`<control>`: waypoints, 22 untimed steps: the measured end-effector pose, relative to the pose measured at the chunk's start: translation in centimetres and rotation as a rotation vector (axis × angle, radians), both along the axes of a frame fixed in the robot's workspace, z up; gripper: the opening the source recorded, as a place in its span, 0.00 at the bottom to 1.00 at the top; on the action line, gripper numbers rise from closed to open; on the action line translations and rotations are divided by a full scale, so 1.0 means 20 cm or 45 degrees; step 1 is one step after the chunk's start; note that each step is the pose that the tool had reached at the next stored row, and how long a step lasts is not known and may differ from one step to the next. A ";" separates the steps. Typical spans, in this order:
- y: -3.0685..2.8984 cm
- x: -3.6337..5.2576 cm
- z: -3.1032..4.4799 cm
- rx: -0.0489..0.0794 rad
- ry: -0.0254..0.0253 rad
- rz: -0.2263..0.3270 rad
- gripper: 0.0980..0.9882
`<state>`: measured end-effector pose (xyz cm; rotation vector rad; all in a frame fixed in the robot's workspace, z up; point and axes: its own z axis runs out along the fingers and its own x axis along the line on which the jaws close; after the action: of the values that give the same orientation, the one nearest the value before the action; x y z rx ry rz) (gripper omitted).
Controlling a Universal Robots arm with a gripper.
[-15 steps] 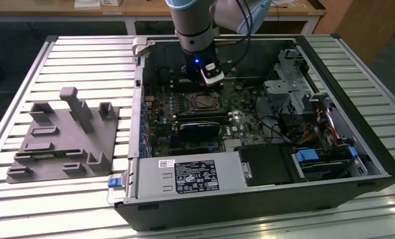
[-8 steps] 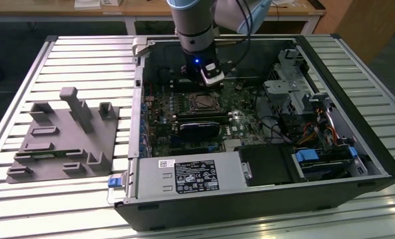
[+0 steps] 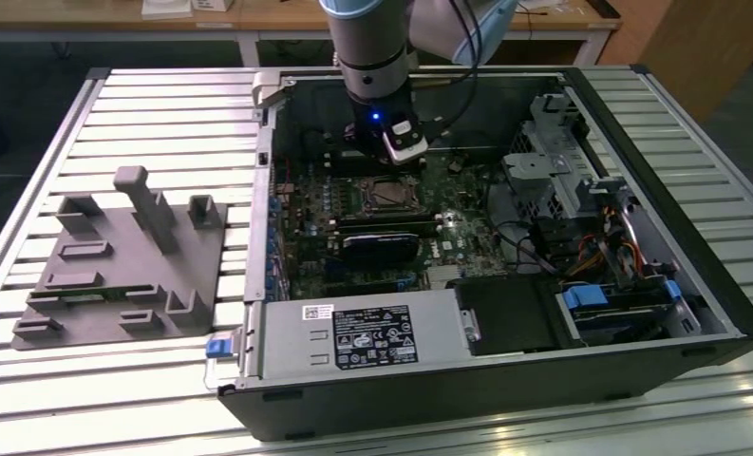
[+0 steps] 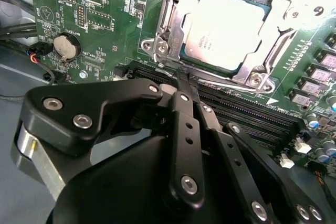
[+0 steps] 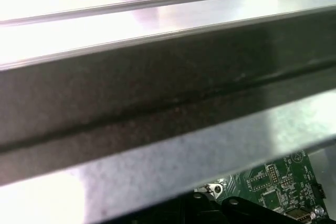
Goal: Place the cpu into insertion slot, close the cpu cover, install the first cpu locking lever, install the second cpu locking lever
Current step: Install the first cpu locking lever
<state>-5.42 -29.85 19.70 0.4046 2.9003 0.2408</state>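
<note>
Tool (image 4: 185, 80) fingers pressed together, nothing held, tip at edge of insertion slot (image 4: 226, 27) w/ cpu (image 4: 228, 24) seated under cpu cover (image 4: 281, 11) inside PC case; best pushed slow, square to lever.

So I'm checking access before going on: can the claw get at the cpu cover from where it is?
Probably yes. The claw sits just beside the cpu cover, fingers together, over the black memory slots. In the exterior view the arm hangs inside the open case, over the insertion slot, nothing blocking.
</note>
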 end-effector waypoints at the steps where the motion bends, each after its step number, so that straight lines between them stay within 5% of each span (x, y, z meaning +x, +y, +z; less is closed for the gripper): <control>1: 0.000 0.000 0.000 0.000 0.0003 0.000 0.01; 22: 0.018 0.000 -0.014 0.000 0.0008 -0.004 0.01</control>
<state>-5.42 -29.48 19.43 0.4093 2.9000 0.2399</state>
